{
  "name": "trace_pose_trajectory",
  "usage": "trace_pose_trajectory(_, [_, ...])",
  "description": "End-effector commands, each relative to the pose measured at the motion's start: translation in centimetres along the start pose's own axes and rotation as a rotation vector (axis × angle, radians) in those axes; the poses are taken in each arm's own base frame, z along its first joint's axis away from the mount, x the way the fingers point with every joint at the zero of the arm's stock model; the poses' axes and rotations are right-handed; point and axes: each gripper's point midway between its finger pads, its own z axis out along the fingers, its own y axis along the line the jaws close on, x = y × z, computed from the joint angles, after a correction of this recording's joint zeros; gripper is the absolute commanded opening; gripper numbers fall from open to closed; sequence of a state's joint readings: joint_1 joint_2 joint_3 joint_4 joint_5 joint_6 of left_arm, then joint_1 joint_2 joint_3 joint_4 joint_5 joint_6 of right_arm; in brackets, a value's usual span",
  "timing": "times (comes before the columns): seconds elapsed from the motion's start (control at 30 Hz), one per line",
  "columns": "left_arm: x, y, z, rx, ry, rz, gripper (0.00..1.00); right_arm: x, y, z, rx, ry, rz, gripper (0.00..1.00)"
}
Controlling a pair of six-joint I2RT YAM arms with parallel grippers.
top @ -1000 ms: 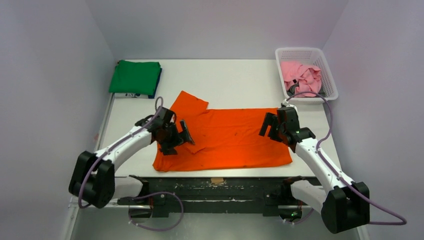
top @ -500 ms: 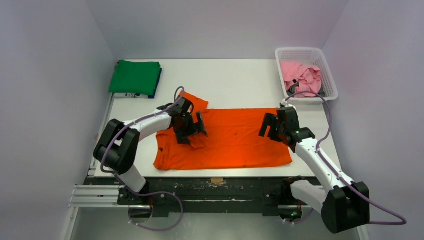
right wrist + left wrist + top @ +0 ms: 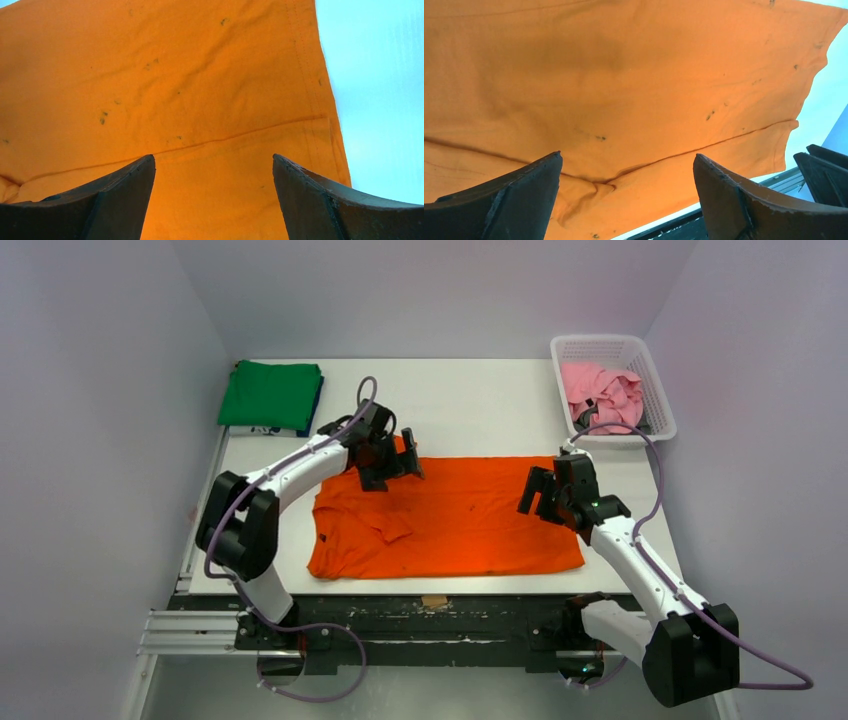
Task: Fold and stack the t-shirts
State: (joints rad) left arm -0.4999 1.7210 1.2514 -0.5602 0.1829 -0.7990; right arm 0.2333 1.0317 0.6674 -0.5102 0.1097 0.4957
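A bright orange t-shirt [image 3: 460, 525] lies spread flat on the table, its near left sleeve folded inward. It fills the left wrist view [image 3: 624, 90] and most of the right wrist view [image 3: 165, 85]. My left gripper [image 3: 397, 466] hovers open over the shirt's far left corner, hiding the far sleeve, and holds nothing [image 3: 626, 162]. Over the shirt's right side hangs my right gripper [image 3: 537, 497], also open and empty [image 3: 213, 162]. A folded green t-shirt [image 3: 270, 395] rests on a dark blue one [image 3: 318, 400] at the back left. The pink t-shirt [image 3: 603, 390] is crumpled in the basket.
A white lattice basket [image 3: 612, 341] stands at the table's back right corner. White table [image 3: 480, 405] shows behind the orange shirt. The black rail [image 3: 430, 615] runs along the near edge between the arm bases.
My left arm has swung from the shirt's near left part to its far left corner, staying open. The right arm has not moved.
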Motion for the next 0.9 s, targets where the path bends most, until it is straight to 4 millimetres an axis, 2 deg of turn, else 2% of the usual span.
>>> trace_pose_trajectory(0.0, [2.3, 2.1, -2.0, -0.049, 0.037, 0.037, 1.0, -1.6, 0.5, -0.8, -0.016, -0.043, -0.007, 0.85])
trace_pose_trajectory(0.17, [6.6, 5.4, -3.2, -0.076, 0.064, -0.015, 1.0, -1.2, 0.5, -0.5, -0.022, -0.028, -0.01, 0.85])
trace_pose_trajectory(0.3, [7.7, 6.2, -2.3, -0.067, 0.064, -0.058, 1.0, -0.9, 0.5, -0.2, -0.018, -0.013, -0.022, 0.85])
trace_pose_trajectory(0.6, [6.8, 6.0, 0.9, -0.087, 0.082, -0.063, 1.0, -1.0, 0.7, -0.3, -0.031, -0.017, -0.026, 0.85])
trace_pose_trajectory(0.87, [4.4, 4.0, 2.0, -0.053, 0.048, -0.046, 1.0, -1.0, 0.7, -0.3, -0.032, -0.017, -0.024, 0.85])
